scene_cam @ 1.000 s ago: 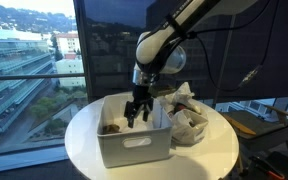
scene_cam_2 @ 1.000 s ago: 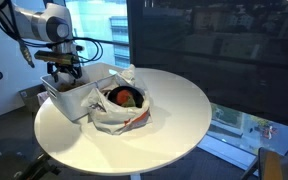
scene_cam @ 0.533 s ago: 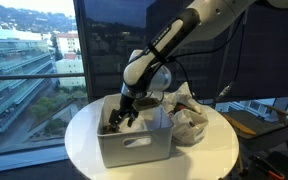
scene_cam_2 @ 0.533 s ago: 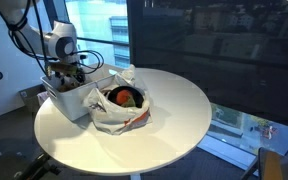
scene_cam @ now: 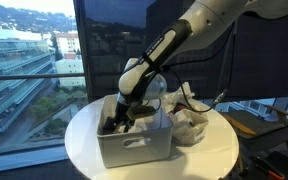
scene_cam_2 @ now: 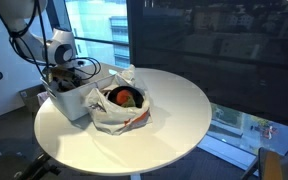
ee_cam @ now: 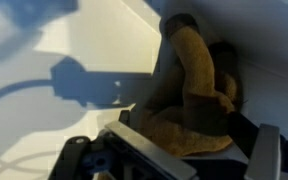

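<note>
Deep inside the white bin on the round surface, with the tool spread wide and tilted toward the corner, likely to straddle the brown lumpy thing lodged against the walls there, pinching nothing yet, crumpled white bag just beside.

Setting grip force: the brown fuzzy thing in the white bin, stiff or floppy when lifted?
Probably floppy: the brown fuzzy thing lies slumped and folded against the white bin wall. Likely light, and its nap looks grippy, not slippery. Unlikely to roll.
</note>
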